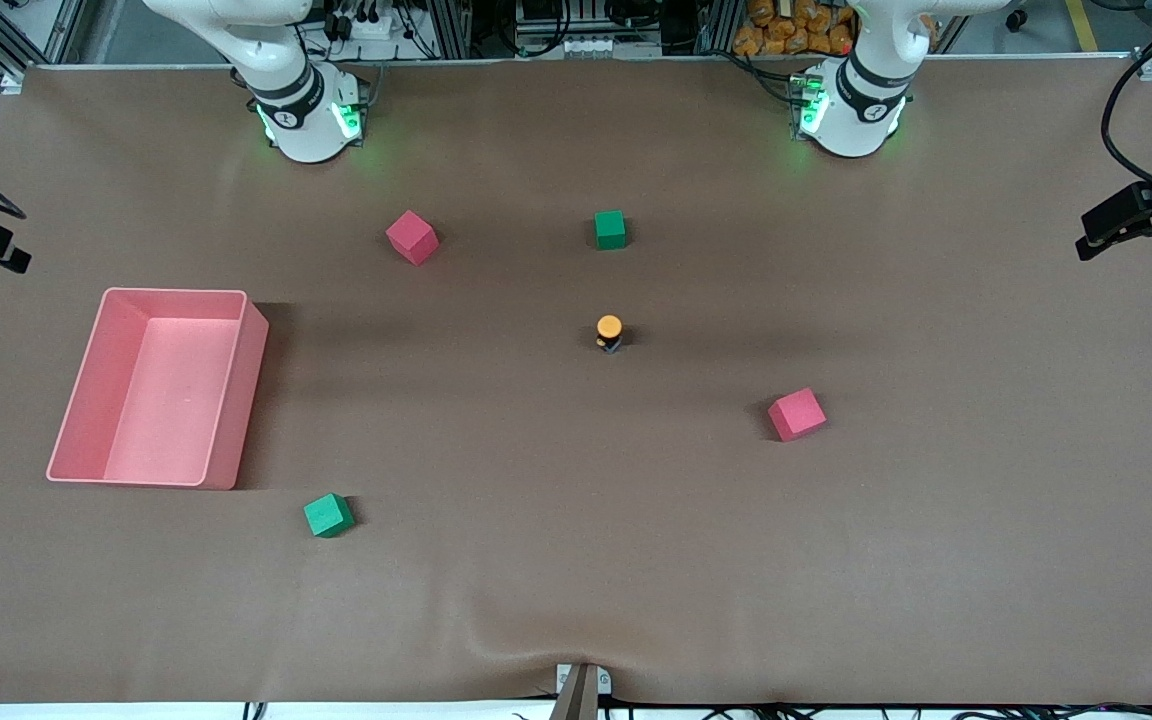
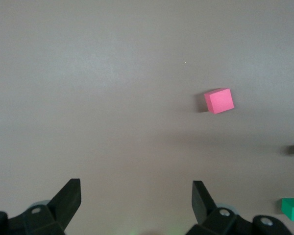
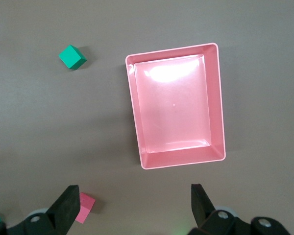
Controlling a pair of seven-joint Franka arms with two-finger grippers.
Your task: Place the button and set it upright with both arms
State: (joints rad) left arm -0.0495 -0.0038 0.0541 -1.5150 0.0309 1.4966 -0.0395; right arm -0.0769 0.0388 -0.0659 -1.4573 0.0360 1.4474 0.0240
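Button (image 1: 609, 331) upright, orange cap up, mid-table, nearer front camera than green cube (image 1: 610, 229). Red cube (image 1: 797, 414) toward left arm's end. Pink bin (image 1: 236, 400) near right arm's table end. Left gripper (image 2: 136, 197) fingers spread, empty, high over table. Right gripper (image 3: 135, 200) fingers spread, empty, over table beside bin. Both arms wait.

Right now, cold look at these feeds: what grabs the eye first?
The big pink bin at the right arm's end of the table dominates, empty. Then the button, orange cap up, alone near the table's middle, with a green cube farther from the front camera and a red cube nearer, toward the left arm's end. Both arms wait up high, left gripper and right gripper open and holding nothing.
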